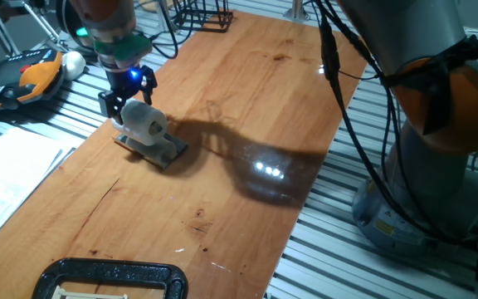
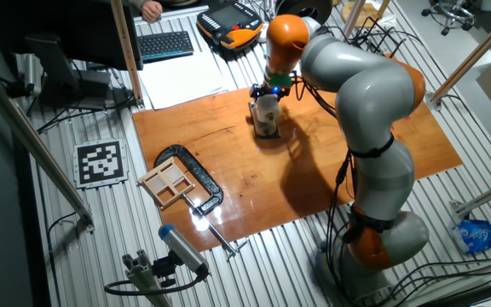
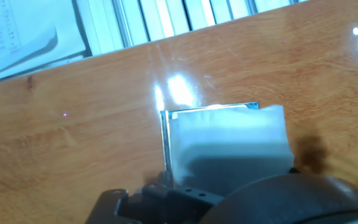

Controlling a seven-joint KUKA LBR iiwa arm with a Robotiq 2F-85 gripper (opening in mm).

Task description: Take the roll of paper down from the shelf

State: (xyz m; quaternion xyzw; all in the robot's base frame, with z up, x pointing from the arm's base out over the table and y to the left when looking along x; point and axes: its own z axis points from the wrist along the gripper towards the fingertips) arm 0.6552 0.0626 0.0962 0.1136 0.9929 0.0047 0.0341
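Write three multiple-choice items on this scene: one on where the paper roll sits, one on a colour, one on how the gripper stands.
1. Where is the roll of paper?
A. on the shelf
B. inside the black clamp
C. on the papers

2. What colour is the light on the gripper?
A. red
B. blue
C. yellow

3. How does the gripper stand?
A. far off over the table's right edge
B. lifting the roll high
C. low at the roll, which lies on the shelf

Answers: 1 A, the roll rests on the grey plate. 2 B, a blue glow shows above the jaws. 3 C, the jaws are down at the roll's back end.
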